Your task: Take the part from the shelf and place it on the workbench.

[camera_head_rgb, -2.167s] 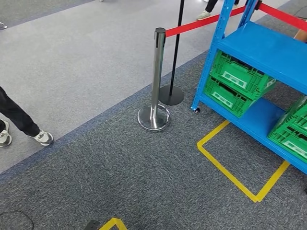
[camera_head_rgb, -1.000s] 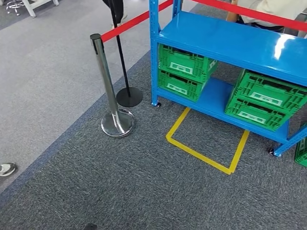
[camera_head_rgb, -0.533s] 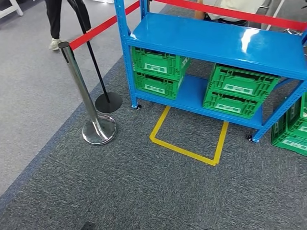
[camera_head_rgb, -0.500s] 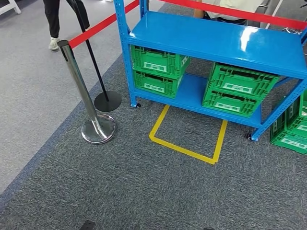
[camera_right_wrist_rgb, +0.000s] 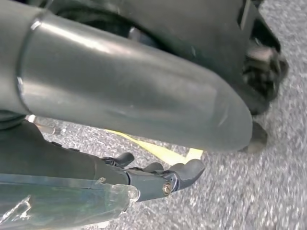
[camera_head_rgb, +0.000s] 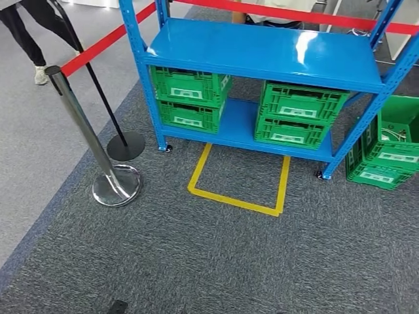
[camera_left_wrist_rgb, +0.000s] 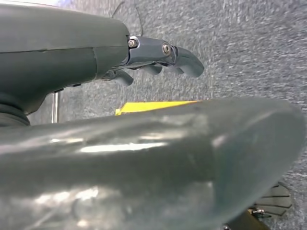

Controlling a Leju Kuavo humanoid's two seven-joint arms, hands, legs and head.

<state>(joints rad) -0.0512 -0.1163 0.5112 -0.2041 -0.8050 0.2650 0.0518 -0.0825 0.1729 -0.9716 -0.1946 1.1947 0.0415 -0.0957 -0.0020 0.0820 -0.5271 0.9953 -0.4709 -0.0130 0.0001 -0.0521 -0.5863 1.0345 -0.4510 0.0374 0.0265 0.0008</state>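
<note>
blue shelf (camera_head_rgb: 266, 52) ahead, left hand (camera_left_wrist_rgb: 152, 57) empty

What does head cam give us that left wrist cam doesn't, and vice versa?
Head view alone: blue shelf, green crates on its lower level, more crates on the floor beside it, chrome stanchion with red belt, a person's legs. Left wrist view alone: the left hand, empty, fingers extended. Both: grey carpet and yellow floor tape.
</note>
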